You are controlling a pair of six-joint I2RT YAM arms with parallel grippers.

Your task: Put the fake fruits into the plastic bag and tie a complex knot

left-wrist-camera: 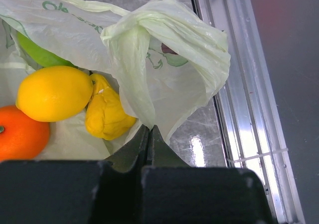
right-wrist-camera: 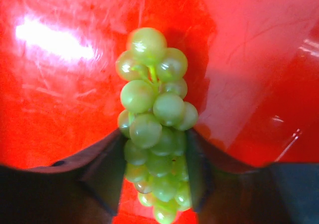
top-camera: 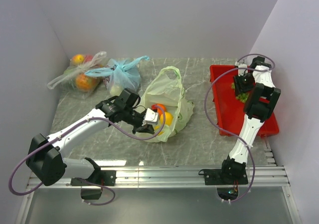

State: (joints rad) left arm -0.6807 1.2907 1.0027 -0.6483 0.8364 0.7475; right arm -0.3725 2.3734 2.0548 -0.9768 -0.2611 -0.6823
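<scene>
over red tray (right-wrist-camera: 60, 109), my right gripper (right-wrist-camera: 155, 156) half open astride grape bunch (right-wrist-camera: 152, 119); can't tell if squeezing. step: fetching last fruit, i judge; next: clamp, lift, carry left of tray. left gripper (left-wrist-camera: 149, 136) pinched shut on plastic bag (left-wrist-camera: 169, 44) rim, left of tray. bag thin, crinkly; yellow fruits (left-wrist-camera: 55, 93), orange ball (left-wrist-camera: 20, 134) inside.

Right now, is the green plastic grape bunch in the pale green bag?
No, the grape bunch is in the red tray, at the right gripper.
</scene>
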